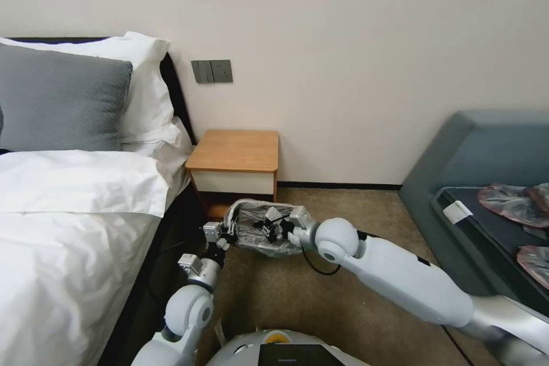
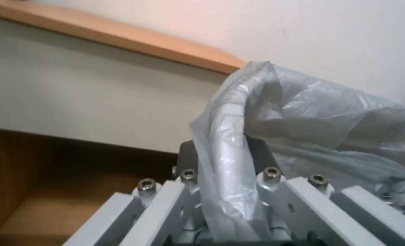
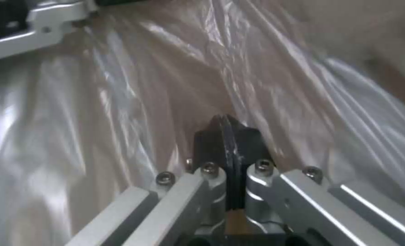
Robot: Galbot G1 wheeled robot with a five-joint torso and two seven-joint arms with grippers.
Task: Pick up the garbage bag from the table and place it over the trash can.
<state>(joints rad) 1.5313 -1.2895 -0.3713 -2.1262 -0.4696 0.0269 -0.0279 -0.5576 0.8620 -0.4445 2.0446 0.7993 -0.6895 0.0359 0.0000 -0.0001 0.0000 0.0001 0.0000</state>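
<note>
Bag [image 1: 260, 234] sits spread over the bin mouth on the floor before the desk [image 1: 235, 151], left claw [image 1: 224, 234] pinching its rim, right claw [image 1: 273, 227] closed inside; looks feather-light, floppy, slippery, tearable, best gripped at the rim.

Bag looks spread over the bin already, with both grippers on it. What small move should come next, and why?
Probably draw the left gripper outward and down, so the bag rim seats over the bin edge. Its fingers pinch a fold of rim beside the table, the film bunched upward there. The right gripper is shut, down inside the bag. The bin itself is hidden by plastic.
</note>
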